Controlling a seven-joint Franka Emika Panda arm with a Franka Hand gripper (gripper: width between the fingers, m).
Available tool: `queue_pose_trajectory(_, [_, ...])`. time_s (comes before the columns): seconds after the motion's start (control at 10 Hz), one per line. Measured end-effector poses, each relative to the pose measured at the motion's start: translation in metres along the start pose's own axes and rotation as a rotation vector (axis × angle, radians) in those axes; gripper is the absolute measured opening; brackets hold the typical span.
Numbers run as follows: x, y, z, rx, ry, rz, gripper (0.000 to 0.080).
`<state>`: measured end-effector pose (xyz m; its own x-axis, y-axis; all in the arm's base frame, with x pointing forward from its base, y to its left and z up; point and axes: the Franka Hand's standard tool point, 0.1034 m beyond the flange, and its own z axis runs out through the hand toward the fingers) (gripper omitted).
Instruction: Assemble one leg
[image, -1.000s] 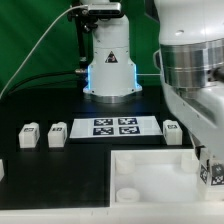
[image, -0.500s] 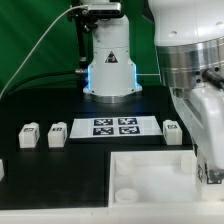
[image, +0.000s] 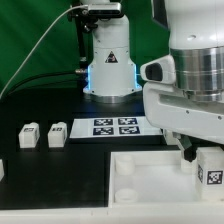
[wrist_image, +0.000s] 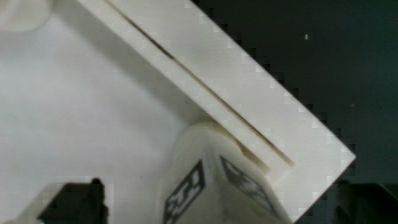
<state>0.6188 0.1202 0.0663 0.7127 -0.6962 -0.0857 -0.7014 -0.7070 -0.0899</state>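
Note:
My gripper (image: 207, 163) is open around a leg (image: 211, 172), a small white block with a marker tag facing the camera. The leg is at the right end of the large white tray-like part (image: 150, 172). In the wrist view the leg (wrist_image: 221, 185) sits between the dark fingers (wrist_image: 73, 201), right at the tray part's raised edge (wrist_image: 214, 85); my gripper (wrist_image: 222, 208) is open around it. Two more legs (image: 29, 133) (image: 57, 133) stand at the exterior view's left. Whether the leg touches the tray part is hidden.
The marker board (image: 114, 126) lies behind the tray part. A white robot base (image: 108, 60) with a blue light stands at the back. Another white piece (image: 2, 170) pokes in at the exterior view's left edge. My arm fills the right side.
My arm's wrist has swung toward the exterior view's left and lower, now hiding the leg that stood beside the marker board. The leg between my fingers is still at the tray part's right end.

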Motion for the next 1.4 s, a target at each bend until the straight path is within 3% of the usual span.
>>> queue_pose_trajectory(0.4, [0.0055,0.0041,-0.0009,-0.013,0.019,-0.606,0.0649])
queue_pose_trajectory(0.5, [0.0058,0.0045,-0.0006,-0.013,0.019,-0.611,0.0649])
queue_pose_trajectory(0.6, [0.0055,0.0045,-0.0001,-0.013,0.018,-0.596,0.0596])
queue_pose_trajectory(0.7, [0.0056,0.0047,0.0001,-0.012,0.018,-0.552,0.0456])
queue_pose_trajectory(0.8, [0.0054,0.0046,0.0002,-0.010,0.017,-0.514,0.0456])
queue_pose_trajectory(0.9, [0.0049,0.0042,0.0003,-0.008,0.017,-0.393,0.0309])
queue_pose_trajectory(1.3, [0.0043,0.0015,0.0009,0.001,0.014,-0.020,0.0291])
queue_pose_trajectory(1.4, [0.0052,-0.0012,0.0016,-0.003,0.006,0.176,0.0291])
